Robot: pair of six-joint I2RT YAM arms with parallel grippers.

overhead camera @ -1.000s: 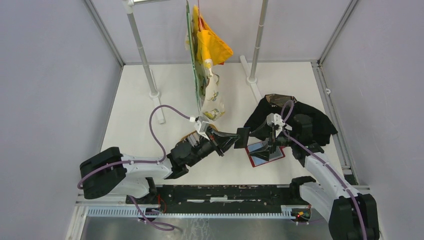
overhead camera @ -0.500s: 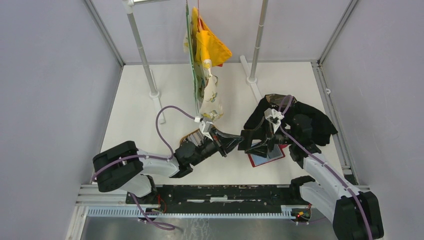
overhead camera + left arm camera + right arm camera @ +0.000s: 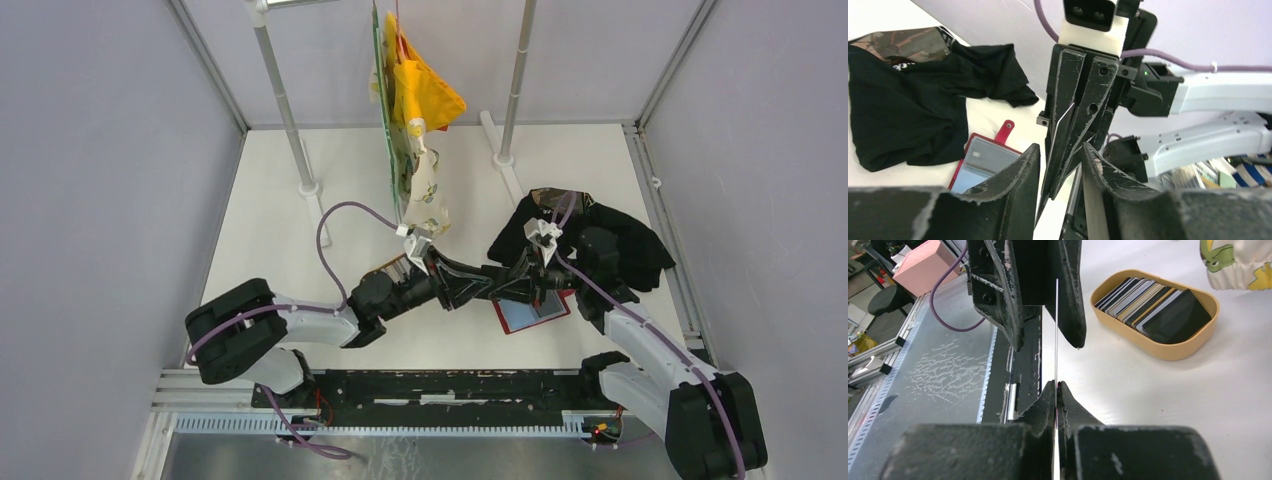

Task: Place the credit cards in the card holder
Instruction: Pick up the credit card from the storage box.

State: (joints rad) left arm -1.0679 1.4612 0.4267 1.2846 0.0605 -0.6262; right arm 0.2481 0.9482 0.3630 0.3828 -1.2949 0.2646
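**While the left gripper [image 3: 1060,146] stands with its fingers parted, one card [image 3: 1056,330] is pinched by the right gripper [image 3: 1055,386]**

Where the two grippers meet nose to nose at the centre of the top view, the card shows its dark face. In the right wrist view its near end is clamped between the right fingers, which are pressed together on it. Its far end runs up between the two left fingers. A gap shows between the card and the left-hand one of these. Against the other the card's edge lies close, and contact cannot be told.

The card holder [image 3: 1004,132] lies open on the white table [image 3: 1173,405], just right of and below the meeting point in the top view. A pale card [image 3: 980,160] is seen lying flat on it. Its upper right edge is bordered by a black cloth [image 3: 903,110], so little room is left on that side.

The remaining credit cards [image 3: 1153,302] are stacked on edge in a tan oval tray [image 3: 1158,351]. In the top view the tray is partly covered by the right arm, just left of the grippers. Bare table is shown around the tray in the right wrist view, and also across the upper left of the top view. Above the grippers the space is narrowed by patterned cloths [image 3: 420,110] hanging from a rack. The lower edge is closed off by the metal base rail [image 3: 948,370].
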